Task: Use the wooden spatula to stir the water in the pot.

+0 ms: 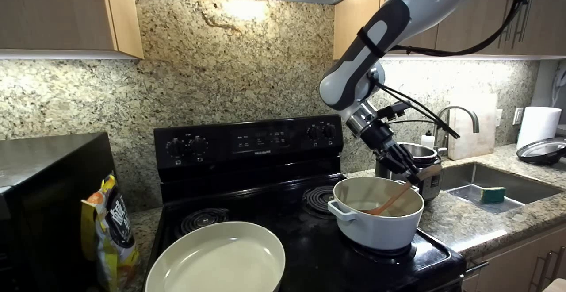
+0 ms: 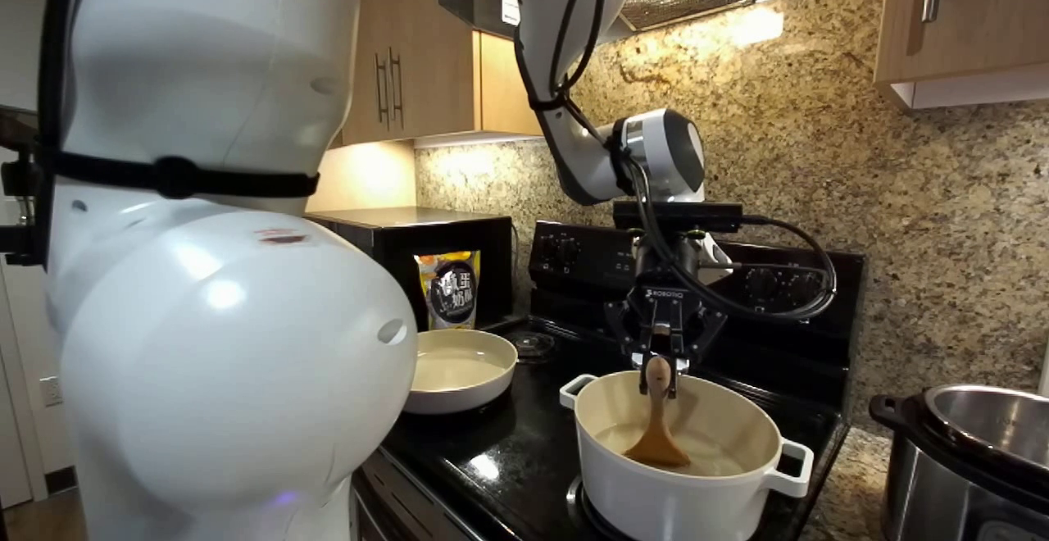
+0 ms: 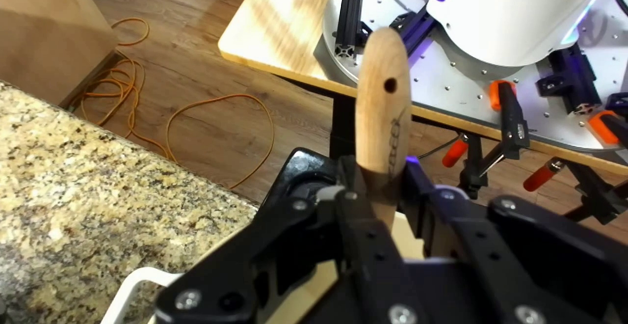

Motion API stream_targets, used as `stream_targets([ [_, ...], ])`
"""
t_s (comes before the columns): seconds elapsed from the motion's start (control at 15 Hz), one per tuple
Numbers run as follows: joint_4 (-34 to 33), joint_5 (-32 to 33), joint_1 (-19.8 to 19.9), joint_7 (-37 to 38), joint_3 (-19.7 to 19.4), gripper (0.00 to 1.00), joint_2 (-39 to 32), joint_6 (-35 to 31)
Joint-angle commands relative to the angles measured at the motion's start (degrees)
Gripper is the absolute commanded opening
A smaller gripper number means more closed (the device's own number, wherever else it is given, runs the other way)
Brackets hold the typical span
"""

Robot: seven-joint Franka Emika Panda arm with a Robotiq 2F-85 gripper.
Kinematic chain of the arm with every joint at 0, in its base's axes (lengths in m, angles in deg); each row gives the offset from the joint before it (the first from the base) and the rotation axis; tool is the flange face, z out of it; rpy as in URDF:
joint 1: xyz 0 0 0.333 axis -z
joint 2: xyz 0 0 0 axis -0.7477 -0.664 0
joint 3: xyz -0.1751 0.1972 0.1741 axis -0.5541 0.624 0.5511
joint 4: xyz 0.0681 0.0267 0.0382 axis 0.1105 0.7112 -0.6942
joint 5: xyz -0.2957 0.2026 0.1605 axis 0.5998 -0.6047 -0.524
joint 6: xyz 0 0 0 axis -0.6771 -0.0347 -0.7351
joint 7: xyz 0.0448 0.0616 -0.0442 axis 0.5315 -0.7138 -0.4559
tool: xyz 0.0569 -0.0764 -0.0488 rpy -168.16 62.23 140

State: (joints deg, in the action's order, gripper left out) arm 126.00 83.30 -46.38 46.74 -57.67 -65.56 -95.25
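The white pot (image 1: 378, 234) stands on a front burner of the black stove; its wall (image 2: 656, 504) and a side handle (image 3: 132, 289) show in the other views. Clear liquid seems to lie in its bottom. The wooden spatula (image 1: 393, 198) leans in the pot, its flat head (image 2: 658, 447) down in the liquid. My gripper (image 1: 414, 178) is above the pot's rim, shut around the spatula's handle in an exterior view (image 2: 658, 385). In the wrist view the handle end (image 3: 383, 103) sticks out beyond the fingertips (image 3: 380, 174).
A large cream pan (image 1: 225, 261) sits on the stove beside the pot. A steel cooker (image 2: 926, 467) stands on the counter close to the pot's other side. A snack bag (image 1: 117, 234) leans by a black appliance (image 1: 57, 163). A sink (image 1: 530, 186) holds a sponge.
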Motion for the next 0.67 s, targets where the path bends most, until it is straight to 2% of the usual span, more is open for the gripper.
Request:
stream_targets([
  [0.0, -0.43, -2.06, 0.56, -1.38, 0.22, 0.06, -2.38, -1.52],
  [0.33, -0.64, -3.57, 0.86, -2.09, 0.45, 0.06, -5.72, -5.27],
  [0.6, -0.56, -4.78, 1.59, -2.20, 0.23, 0.06, -7.33, -4.95],
])
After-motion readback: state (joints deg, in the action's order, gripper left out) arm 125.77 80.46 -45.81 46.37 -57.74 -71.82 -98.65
